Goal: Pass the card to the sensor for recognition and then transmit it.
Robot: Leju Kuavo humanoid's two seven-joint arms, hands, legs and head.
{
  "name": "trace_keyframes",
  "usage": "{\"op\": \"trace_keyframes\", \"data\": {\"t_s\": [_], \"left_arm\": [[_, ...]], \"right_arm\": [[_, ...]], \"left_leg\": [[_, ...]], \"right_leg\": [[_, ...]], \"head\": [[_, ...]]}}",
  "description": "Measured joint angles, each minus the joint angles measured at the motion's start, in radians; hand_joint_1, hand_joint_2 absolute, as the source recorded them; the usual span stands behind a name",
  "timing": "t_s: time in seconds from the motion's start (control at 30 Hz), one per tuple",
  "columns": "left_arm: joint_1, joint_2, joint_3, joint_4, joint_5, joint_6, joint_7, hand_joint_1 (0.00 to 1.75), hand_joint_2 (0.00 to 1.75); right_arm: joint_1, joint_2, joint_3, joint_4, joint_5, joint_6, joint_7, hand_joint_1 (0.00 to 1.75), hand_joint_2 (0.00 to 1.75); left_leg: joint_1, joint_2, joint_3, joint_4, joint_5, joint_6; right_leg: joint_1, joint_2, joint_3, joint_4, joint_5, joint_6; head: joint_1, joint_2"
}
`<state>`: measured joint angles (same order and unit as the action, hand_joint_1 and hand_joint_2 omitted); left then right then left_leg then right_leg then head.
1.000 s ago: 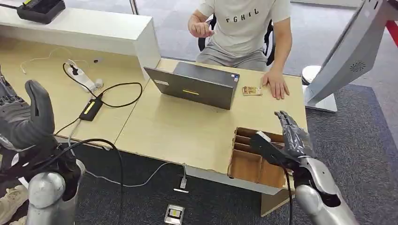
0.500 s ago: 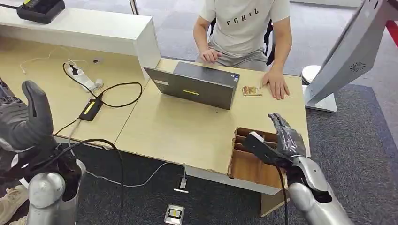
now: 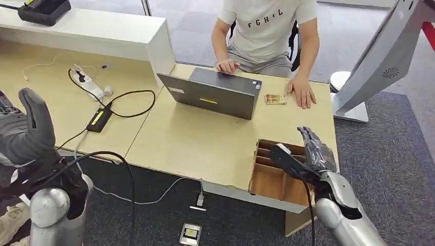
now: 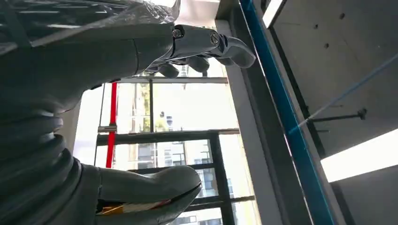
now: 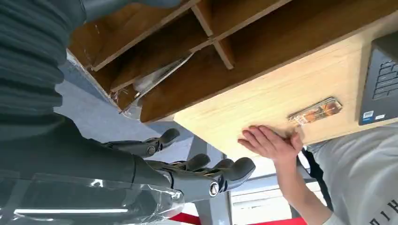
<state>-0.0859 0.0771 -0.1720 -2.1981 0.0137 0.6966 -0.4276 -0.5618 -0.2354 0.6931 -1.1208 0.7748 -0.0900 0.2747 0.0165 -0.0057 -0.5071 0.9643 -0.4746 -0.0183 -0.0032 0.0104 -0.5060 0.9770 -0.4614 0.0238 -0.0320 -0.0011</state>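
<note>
right hand (image 3: 310, 154) open, drawn back over wooden box (image 3: 277, 177); left hand (image 3: 25, 130) open, raised

**Person's hand lowered to the laptop; both robot hands shifted slightly**

The person's raised hand (image 3: 226, 65), held up near the chest a second ago, has been brought down and is now rested at the far edge of the laptop (image 3: 215, 92). The right hand (image 3: 307, 154) has been drawn back a little toward the robot, and is now held open over the wooden box (image 3: 272, 177) at the surface's near edge. The left hand (image 3: 28, 130) has been moved slightly leftward, with fingers kept upright and apart.
</note>
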Motion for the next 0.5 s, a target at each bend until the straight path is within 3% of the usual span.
{"op": "trace_keyframes", "data": {"t_s": [0.27, 0.5], "left_arm": [[-0.001, 0.000, 0.000, 0.000, 0.005, 0.000, 0.004, 0.00, 1.75], [-0.001, 0.001, -0.001, 0.000, 0.013, 0.000, 0.017, 0.00, 1.75]], "right_arm": [[0.004, -0.028, -0.024, -0.011, 0.003, -0.022, 0.027, 0.00, 1.75], [0.040, -0.076, -0.063, -0.103, 0.009, 0.000, 0.055, 0.00, 1.75]], "left_leg": [[0.000, 0.000, 0.000, 0.001, 0.000, 0.000], [0.000, 0.000, 0.000, 0.001, 0.000, 0.000]], "right_leg": [[0.000, 0.000, 0.000, 0.000, 0.000, 0.000], [0.000, 0.000, 0.000, 0.000, 0.000, 0.000]], "head": [[0.000, 0.000], [0.000, 0.000]]}}
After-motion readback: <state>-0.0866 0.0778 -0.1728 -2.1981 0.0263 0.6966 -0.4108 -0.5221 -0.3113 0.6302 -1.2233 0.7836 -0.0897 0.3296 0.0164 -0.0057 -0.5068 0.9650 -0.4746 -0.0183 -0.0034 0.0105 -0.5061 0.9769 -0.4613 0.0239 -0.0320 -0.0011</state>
